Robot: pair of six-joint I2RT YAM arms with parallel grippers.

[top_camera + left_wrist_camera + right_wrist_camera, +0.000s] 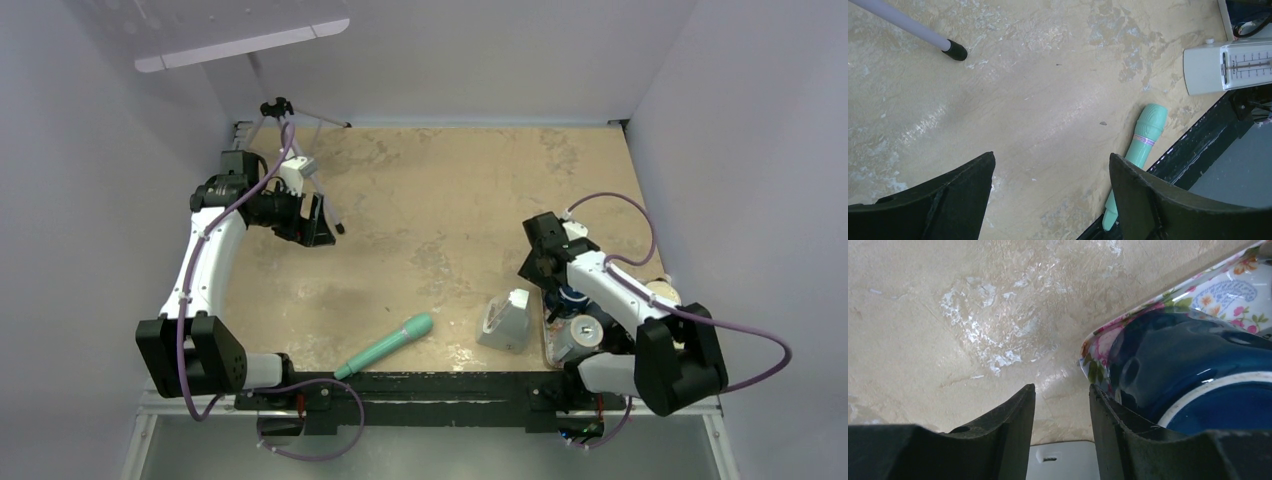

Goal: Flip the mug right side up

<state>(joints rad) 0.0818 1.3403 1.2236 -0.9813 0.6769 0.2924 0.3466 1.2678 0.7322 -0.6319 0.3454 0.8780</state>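
The dark blue mug (pixel 1188 365) with a white ring stands on a flowered tray (pixel 1220 287); its orientation is unclear. In the top view the mug (pixel 573 297) is partly hidden under my right arm. My right gripper (pixel 1062 388) is open with a narrow gap and empty. It is low over the table just left of the mug and the tray's edge, and it also shows in the top view (pixel 548 283). My left gripper (pixel 1051 156) is wide open and empty, far away at the left of the table (pixel 318 228).
A white metronome (pixel 505 320) stands near the front, left of the tray (pixel 549 340). A teal flashlight-shaped object (pixel 385 347) lies by the black front rail. A metal can (pixel 580 335) and a beige round object (pixel 660 292) sit by the mug. A small tripod (pixel 290 115) stands at the back left.
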